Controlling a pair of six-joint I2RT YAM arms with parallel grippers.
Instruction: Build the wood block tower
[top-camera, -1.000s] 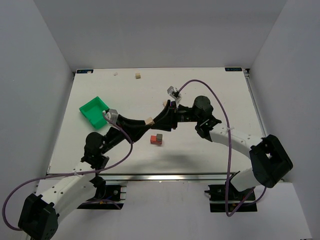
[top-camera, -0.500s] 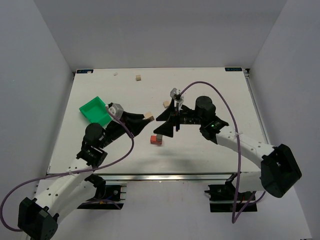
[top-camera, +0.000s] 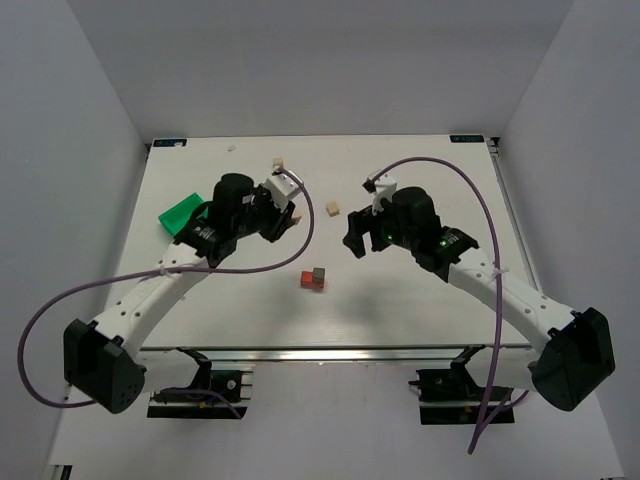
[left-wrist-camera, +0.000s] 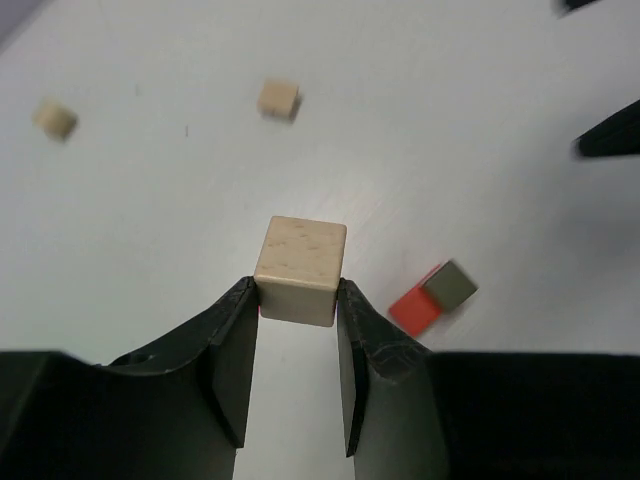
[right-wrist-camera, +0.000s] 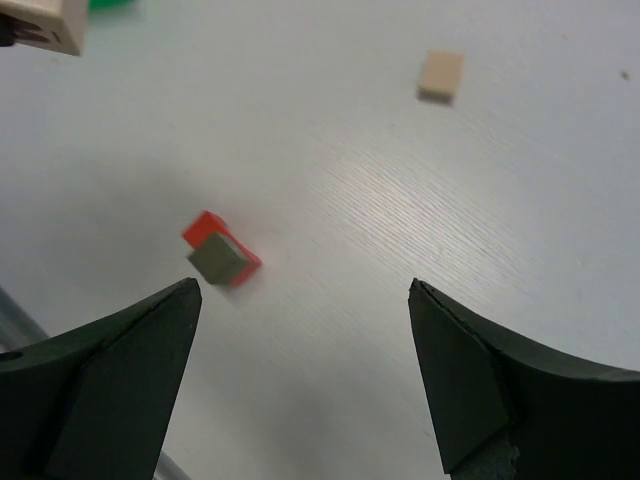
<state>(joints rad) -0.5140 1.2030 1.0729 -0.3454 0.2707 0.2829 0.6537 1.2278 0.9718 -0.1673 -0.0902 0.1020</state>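
One pale wooden cube (left-wrist-camera: 302, 255) sits pinched in the left hand (left-wrist-camera: 297, 296); right hand (right-wrist-camera: 303, 292) spread wide, 1 o'clock from the grey-on-red stack (top-camera: 315, 277).

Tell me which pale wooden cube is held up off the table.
The held cube, pinched between the jaws of the left gripper above the table. The middle loose cube and the far-left loose cube lie on the table untouched.
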